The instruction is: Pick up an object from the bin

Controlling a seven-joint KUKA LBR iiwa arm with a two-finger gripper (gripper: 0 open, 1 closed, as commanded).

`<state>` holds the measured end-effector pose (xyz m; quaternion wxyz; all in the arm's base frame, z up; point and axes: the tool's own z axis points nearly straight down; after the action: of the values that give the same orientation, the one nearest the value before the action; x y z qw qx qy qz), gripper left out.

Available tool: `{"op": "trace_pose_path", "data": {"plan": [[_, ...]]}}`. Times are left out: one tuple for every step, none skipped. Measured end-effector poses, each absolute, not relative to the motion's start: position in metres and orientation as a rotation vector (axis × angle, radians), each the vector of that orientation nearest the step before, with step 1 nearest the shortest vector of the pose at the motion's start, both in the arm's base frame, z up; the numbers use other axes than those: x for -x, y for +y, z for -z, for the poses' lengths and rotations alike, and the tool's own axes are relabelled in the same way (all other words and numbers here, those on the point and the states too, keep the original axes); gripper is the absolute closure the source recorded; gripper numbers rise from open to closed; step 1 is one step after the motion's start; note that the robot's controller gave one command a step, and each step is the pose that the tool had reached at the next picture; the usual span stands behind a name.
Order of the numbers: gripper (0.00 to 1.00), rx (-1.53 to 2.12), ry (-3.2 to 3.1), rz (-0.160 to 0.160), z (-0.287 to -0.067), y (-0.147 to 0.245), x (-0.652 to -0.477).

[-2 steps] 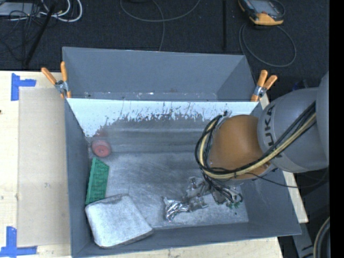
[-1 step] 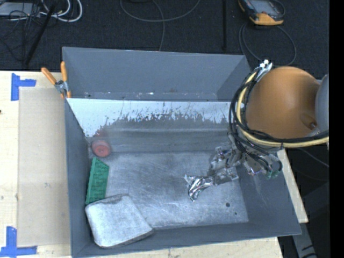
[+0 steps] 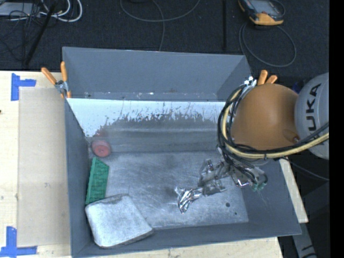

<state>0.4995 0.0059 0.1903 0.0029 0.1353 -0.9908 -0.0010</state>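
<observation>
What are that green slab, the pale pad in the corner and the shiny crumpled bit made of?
The green slab: probably plastic or rubber, matte, with a fine raised grid.
The pale pad: looks like sponge or foam, speckled grey-white with soft rounded edges.
The crumpled bit: likely foil or thin metallic film, bright glints on sharp creases.

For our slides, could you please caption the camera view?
Gripper low in the bin beside a crumpled silvery piece; pink disc, green block, grey pad at left.
</observation>
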Motion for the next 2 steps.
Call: {"op": "trace_pose_path", "data": {"plan": [[1.0, -0.87, -3.028, -0.005, -0.3412, -0.055, -0.5329], [0.0, -0.864, -3.022, 0.001, -0.3379, -0.0544, -0.5317]]}}
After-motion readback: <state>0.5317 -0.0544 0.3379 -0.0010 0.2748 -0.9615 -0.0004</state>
